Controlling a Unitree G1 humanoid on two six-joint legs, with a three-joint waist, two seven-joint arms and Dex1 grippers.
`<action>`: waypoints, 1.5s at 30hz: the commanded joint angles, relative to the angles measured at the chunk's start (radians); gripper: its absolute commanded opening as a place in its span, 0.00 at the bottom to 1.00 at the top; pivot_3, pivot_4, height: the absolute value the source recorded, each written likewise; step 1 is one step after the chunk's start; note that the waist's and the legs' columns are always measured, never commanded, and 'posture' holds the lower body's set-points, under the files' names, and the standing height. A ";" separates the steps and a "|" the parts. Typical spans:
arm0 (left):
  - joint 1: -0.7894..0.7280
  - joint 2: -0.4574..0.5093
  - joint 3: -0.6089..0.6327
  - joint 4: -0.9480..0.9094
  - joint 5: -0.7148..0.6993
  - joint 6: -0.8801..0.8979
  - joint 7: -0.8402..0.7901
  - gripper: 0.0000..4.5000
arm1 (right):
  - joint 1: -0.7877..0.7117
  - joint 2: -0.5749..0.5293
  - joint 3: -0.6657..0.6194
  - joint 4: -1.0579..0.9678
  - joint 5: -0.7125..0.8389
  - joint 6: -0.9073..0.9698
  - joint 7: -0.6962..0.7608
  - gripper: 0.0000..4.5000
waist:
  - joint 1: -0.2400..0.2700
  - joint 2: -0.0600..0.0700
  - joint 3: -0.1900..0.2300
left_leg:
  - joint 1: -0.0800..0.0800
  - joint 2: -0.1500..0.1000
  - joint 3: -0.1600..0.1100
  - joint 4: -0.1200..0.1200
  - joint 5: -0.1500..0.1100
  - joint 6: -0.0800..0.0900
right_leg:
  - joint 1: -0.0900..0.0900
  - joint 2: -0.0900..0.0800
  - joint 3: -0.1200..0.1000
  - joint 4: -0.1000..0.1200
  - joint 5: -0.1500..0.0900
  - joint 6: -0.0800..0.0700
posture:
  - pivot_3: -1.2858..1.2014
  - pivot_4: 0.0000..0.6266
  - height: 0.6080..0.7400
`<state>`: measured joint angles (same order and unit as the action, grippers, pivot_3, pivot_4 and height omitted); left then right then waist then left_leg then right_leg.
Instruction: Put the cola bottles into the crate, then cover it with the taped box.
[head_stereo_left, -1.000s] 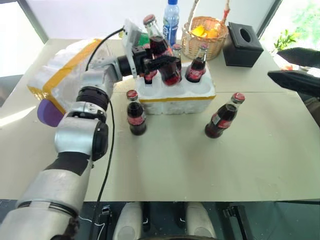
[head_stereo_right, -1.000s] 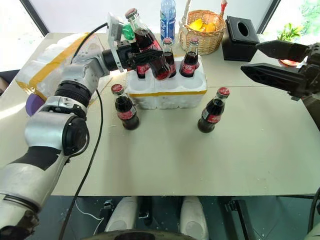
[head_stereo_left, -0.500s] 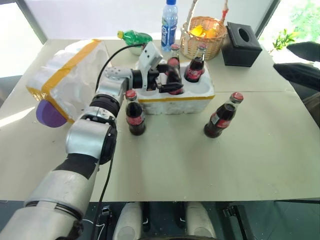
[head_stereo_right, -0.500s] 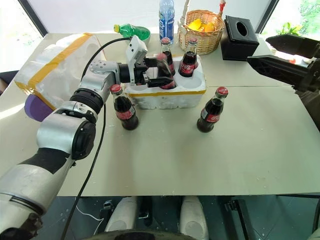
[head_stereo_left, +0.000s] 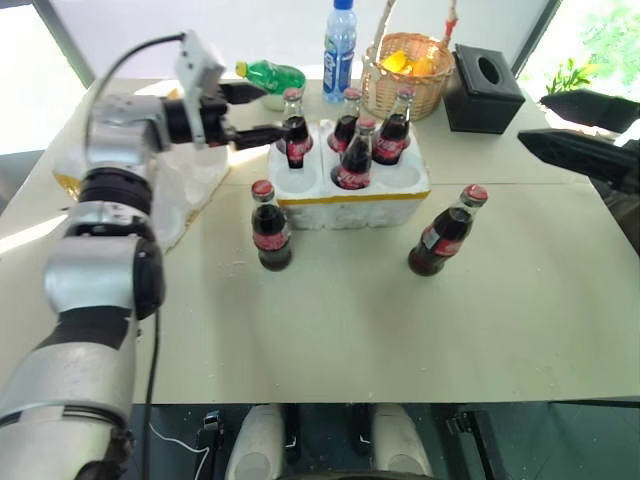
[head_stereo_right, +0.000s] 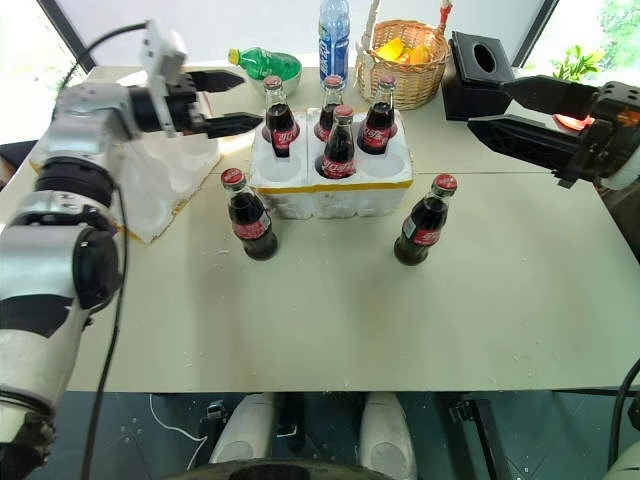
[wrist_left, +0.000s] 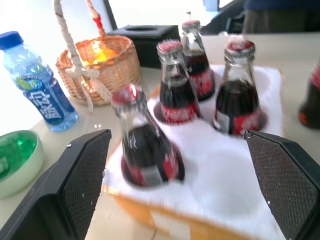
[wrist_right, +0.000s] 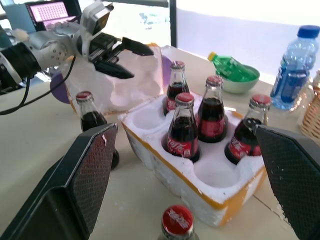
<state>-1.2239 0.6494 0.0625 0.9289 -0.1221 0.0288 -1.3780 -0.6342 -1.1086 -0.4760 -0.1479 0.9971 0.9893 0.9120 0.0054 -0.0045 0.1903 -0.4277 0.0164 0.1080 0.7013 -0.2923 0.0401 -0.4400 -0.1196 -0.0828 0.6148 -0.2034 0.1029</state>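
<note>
four cola bottles seated, two left on the bench

four cola bottles (head_stereo_right: 338, 142) stand in the crate (head_stereo_right: 330, 185), both tools clear of them. two more (head_stereo_right: 245, 213) wait on the bench (head_stereo_right: 400, 320) in front. the left tool (head_stereo_right: 228, 100) gapes wide and empty beside the crate; the right tool (head_stereo_right: 500, 110) too. the right wrist view shows two empty wells and the taped box (wrist_right: 117, 85).

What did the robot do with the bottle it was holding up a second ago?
The left gripper lowered that cola bottle into a front well of the crate, let go, and pulled back toward the taped box, open. Four bottles now stand in the crate. The two bottles on the table and the open right gripper stayed put.
</note>
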 joint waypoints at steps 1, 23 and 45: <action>0.205 0.117 -0.006 -0.384 -0.069 0.153 -0.101 1.00 | -0.030 -0.017 0.023 0.012 -0.017 -0.041 0.046 1.00 | -0.001 0.000 0.000 | 0.000 0.000 0.000 0.000 0.000 0.000 | 0.000 0.000 0.000 0.000 0.000 0.000 | 0.52 0.24 1.00; 0.596 0.037 -0.142 -0.912 -0.134 0.416 0.230 1.00 | -0.056 -0.051 0.053 0.030 -0.053 -0.066 0.128 1.00 | 0.006 0.000 0.000 | 0.002 0.000 -0.002 0.003 0.000 0.000 | 0.004 0.001 0.000 -0.001 0.000 0.000 | 0.52 0.24 1.00; 0.501 0.034 0.081 -0.950 -0.524 0.776 0.234 0.63 | 0.001 -0.011 0.023 0.011 -0.043 -0.065 0.064 1.00 | 0.007 0.000 0.000 | 0.002 0.000 -0.003 0.003 0.000 0.000 | 0.004 0.000 0.000 0.000 0.000 0.000 | 0.52 0.24 1.00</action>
<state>-0.6159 0.6665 0.0335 -0.0125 -0.5581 0.7756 -1.1412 -0.6219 -1.1127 -0.4252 -0.1185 0.9537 0.9454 0.9772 0.0127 -0.0050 0.1905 -0.4266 0.0167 0.1048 0.7048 -0.2923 0.0399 -0.4363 -0.1192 -0.0827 0.6144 -0.2036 0.1027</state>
